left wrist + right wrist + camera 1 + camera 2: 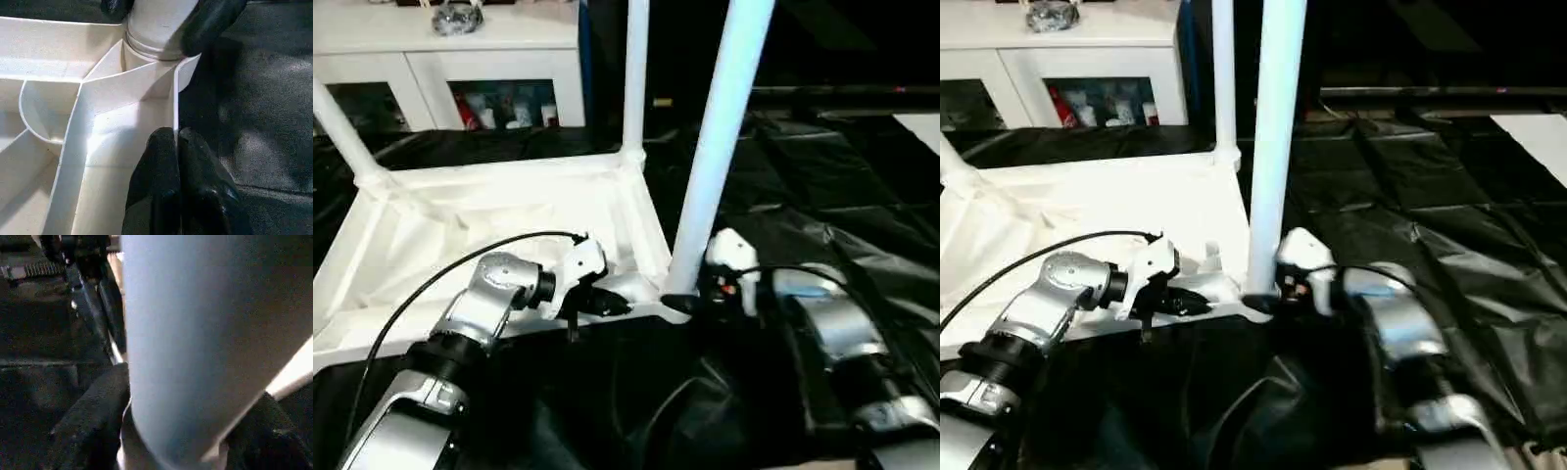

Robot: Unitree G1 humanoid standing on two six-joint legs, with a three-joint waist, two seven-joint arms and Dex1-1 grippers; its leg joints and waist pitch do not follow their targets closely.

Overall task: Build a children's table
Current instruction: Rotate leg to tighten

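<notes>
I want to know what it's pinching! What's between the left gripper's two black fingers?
The tabletop's thin white side wall; the left gripper has its fingers pressed together on that edge, as the left wrist view shows.

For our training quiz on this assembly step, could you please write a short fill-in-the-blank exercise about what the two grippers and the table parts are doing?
1. The tabletop lies with its ribbed underside facing ____.
2. The right gripper has its fingers around the base of a white ____ standing in the near corner socket.
3. The left gripper is pinched shut on the tabletop's thin ____.
4. Behind the tabletop stands a white ____ with glass doors.

Missing words: up; leg; edge wall; cabinet
</notes>
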